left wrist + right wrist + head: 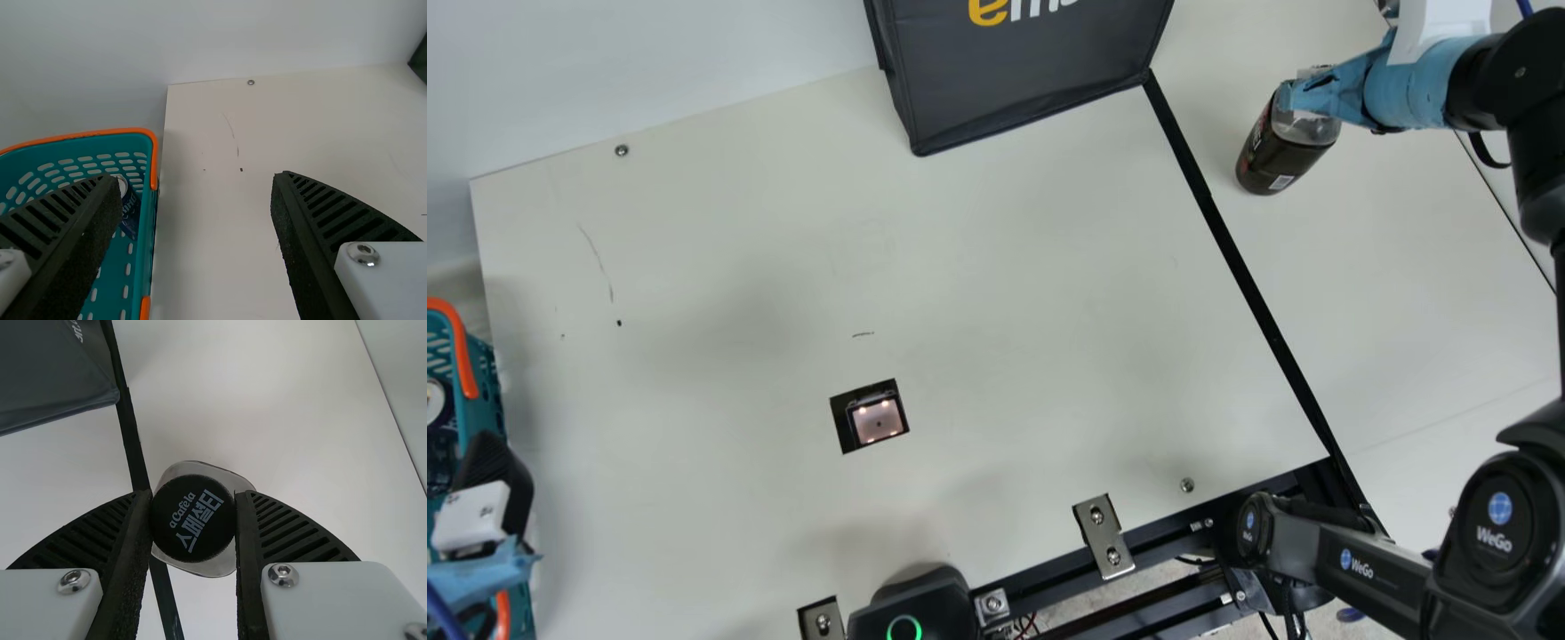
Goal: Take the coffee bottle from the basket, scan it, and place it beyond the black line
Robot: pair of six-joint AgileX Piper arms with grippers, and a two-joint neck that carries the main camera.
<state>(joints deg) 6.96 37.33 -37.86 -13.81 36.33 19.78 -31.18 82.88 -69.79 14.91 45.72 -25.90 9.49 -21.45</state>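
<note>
One coffee bottle (1282, 153), likely heavy, slick-sided; best held at cap (193, 519), right gripper (193, 495) snug there; left gripper (197, 178) spread wide, empty

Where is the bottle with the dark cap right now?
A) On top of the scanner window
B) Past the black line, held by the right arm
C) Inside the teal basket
B: the bottle is beyond the black line, its cap between the right end effector's fingers.

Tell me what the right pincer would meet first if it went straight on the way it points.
With the coffee bottle between its fingers, the right pincer points down at the table, which the bottle's base would likely meet first; I can't tell whether it stands there.
</note>
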